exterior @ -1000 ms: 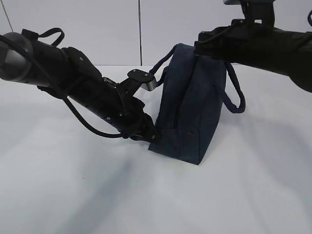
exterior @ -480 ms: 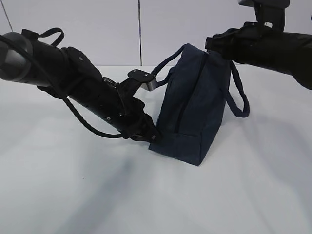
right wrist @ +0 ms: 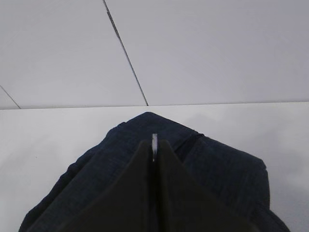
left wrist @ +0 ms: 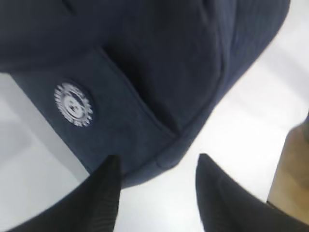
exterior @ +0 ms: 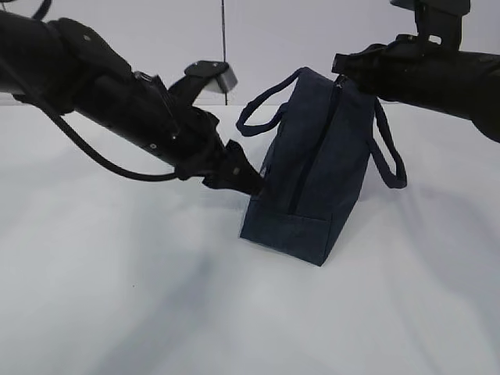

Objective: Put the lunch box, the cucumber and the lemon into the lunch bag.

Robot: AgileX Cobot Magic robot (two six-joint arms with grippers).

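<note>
Lunch bag (exterior: pixel 312 168) seen upright at centre of exterior view on white bench (exterior: pixel 117 312). Right gripper (right wrist: pixel 154 147), upper right, pressed together on metal zipper pull (right wrist: pixel 154 141) at bag top. Left gripper (left wrist: pixel 157 166) spread, at bag's lower corner near round logo (left wrist: pixel 73 104) — nothing held. Step judged: zipper being worked, left gripper off the bag and rising. Lunch box, cucumber, lemon not visible. Next move calls for left gripper to rise to bag's upper left side, right staying still at zipper pull.

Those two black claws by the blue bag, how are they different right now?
The left gripper is open, its fingers spread beside the lunch bag's lower corner, holding nothing. The right gripper is shut on the metal zipper pull at the bag's top. The left one is rising above the table; the right one is up high. Both are black and near the bag.
</note>
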